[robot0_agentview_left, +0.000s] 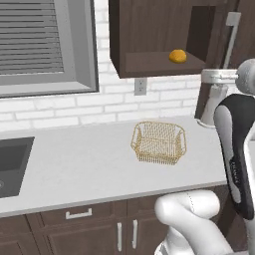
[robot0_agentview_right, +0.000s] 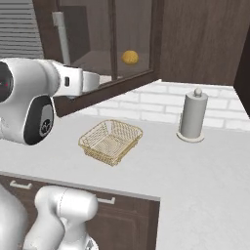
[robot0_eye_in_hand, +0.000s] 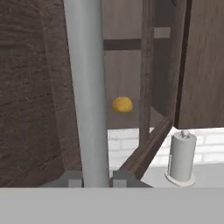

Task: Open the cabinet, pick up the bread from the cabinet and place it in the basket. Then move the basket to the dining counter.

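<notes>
Hand view: our gripper (robot0_eye_in_hand: 96,177) straddles door handle (robot0_eye_in_hand: 87,87), jaws narrow, pinching bar. Cabinet (robot0_agentview_left: 149,35) door swung open; we're finishing opening step. Bread (robot0_agentview_left: 178,56) sits near shelf front edge. Basket (robot0_agentview_left: 158,142) mid-counter (robot0_agentview_left: 74,164). Next: release handle, reach for bread.

The pale worktop (robot0_agentview_left: 94,164) is seen running beneath a white brick wall, over dark brown cupboards. 1 golden wire-mesh basket (robot0_agentview_left: 159,142) is set directly on it, near the middle, upright and with nothing seen inside. 1 grey paper-towel holder (robot0_agentview_right: 192,117) is stood on the worktop to the right of the basket, well apart from it and nearer the wall. A dark sink (robot0_agentview_left: 12,164) is inset at the far left. Above, the cabinet shelf (robot0_agentview_left: 149,63) is seen carrying 1 round golden bun (robot0_agentview_left: 178,56), resting directly on the board.
</notes>
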